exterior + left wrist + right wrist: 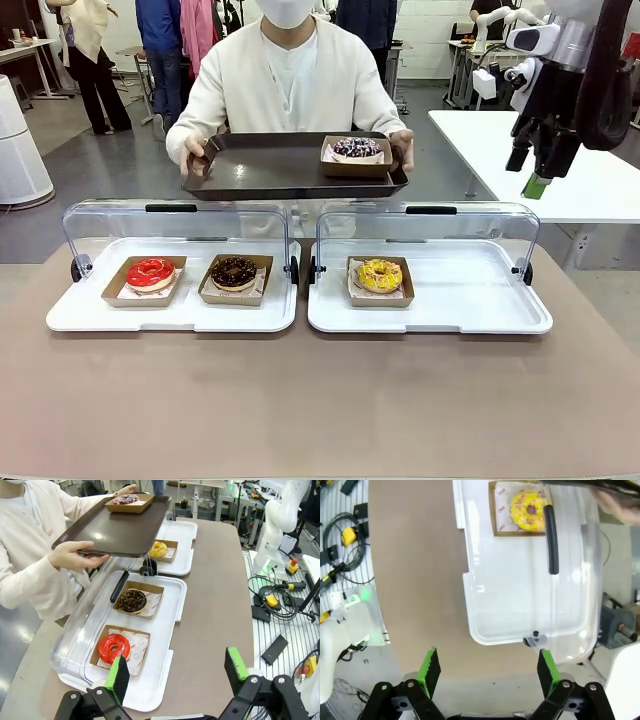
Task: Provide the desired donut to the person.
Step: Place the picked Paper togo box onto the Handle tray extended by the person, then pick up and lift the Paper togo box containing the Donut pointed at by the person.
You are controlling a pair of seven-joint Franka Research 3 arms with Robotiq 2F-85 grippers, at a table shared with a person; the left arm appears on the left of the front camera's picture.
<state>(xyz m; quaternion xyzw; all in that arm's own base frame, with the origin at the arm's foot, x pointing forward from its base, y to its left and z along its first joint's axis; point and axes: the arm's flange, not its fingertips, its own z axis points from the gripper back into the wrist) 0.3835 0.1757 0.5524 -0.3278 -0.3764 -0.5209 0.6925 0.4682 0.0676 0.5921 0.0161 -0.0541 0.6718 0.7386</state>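
Note:
The person point(290, 80) stands at the far side holding a dark brown tray point(270, 165) with both hands. A dark donut with pale sprinkles point(357, 149) sits in a cardboard box on its right end. On the table, a red donut point(150, 273) and a chocolate donut point(234, 271) lie in the left white tray point(170, 318). A yellow donut point(379, 275) lies in the right white tray point(470, 300). My right gripper point(530, 175) hangs open, high above the right tray's far right corner. My left gripper point(177, 675) is open over the table's left end, near the red donut point(114, 648).
Both white trays have clear lids point(175, 225) swung open toward the person, each with a black handle point(550, 540). The brown tabletop point(320, 400) lies bare in front. A white table point(600, 170) stands at the back right. Cables and boxes point(275, 605) lie beside the table.

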